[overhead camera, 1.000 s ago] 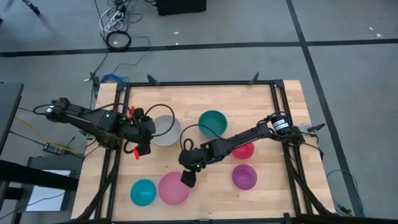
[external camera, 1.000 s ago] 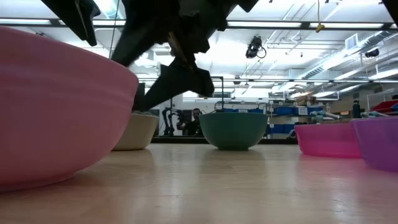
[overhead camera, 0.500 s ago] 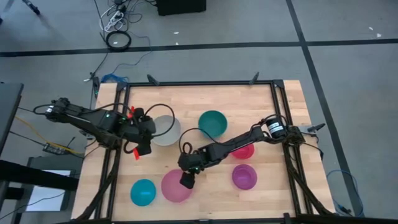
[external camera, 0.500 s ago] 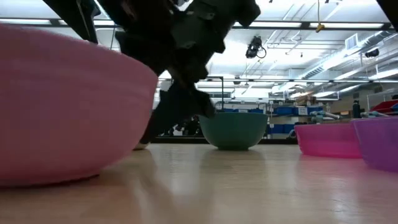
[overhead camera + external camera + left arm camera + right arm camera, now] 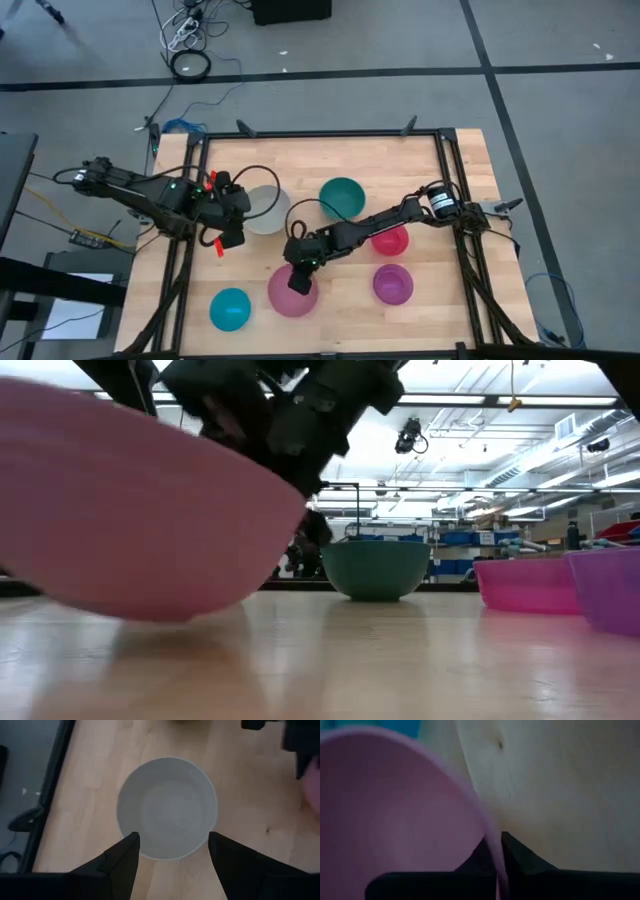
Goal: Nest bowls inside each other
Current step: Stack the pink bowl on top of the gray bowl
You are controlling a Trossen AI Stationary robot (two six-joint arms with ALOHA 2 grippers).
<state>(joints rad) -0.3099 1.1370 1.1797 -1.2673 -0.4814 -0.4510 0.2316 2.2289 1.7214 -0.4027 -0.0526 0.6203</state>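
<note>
My right gripper (image 5: 300, 282) is shut on the rim of the pink bowl (image 5: 290, 297) near the table's front middle; the low view shows that bowl (image 5: 130, 520) tilted. My left gripper (image 5: 172, 836) hangs open above the white-grey bowl (image 5: 167, 807), a finger on either side in the wrist view, touching nothing. The cyan bowl (image 5: 230, 309), teal bowl (image 5: 342, 198), red bowl (image 5: 390, 241) and purple bowl (image 5: 393, 284) each stand apart on their bases. My right gripper pinches the pink bowl's rim (image 5: 494, 847) on its far right side, one finger inside the bowl and one outside. The fingers come slanting down from the far right. The bowl tilts, its held side pressed down and its underside (image 5: 170, 610) low at the table.
A black frame rail (image 5: 320, 134) runs round the wooden tabletop. Bare wood lies between the pink bowl and the purple bowl (image 5: 610, 588). The teal bowl (image 5: 375, 568) and red bowl (image 5: 525, 585) stand farther back.
My right gripper has sunk a little onto the pink bowl's rim and shut on it. The pink bowl has slid toward the table's right and tipped, its held side going down.
</note>
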